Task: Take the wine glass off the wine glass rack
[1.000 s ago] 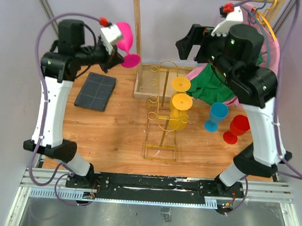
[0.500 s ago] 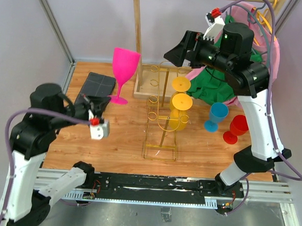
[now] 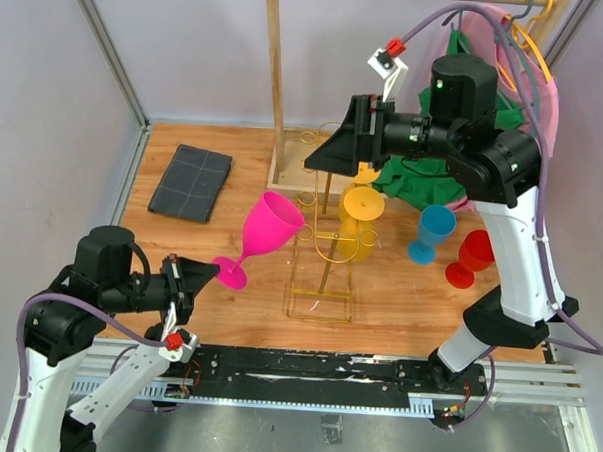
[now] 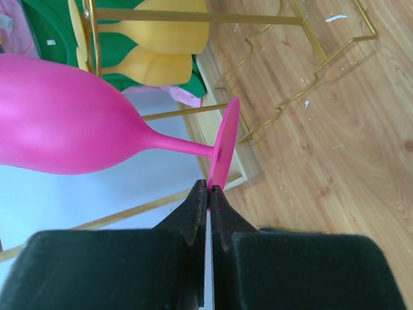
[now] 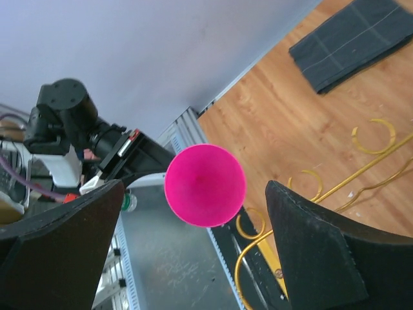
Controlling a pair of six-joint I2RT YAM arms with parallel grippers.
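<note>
Left gripper (image 4: pixel 208 194), clamped on pink wine glass (image 3: pixel 272 225) foot, has swung it forward beside rack (image 3: pixel 318 302). Right gripper (image 3: pixel 337 147), wide and empty, now over 2 yellow glasses (image 3: pixel 363 202), likely to take pink glass next.

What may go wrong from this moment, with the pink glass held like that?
The left jaws pinch only the thin foot edge of the pink wine glass; tilted as it is, it may slip or swing. Its bowl looks close to the gold wire rack and may knock it. The open right jaws, near the hanging yellow glasses, might bump them.
</note>
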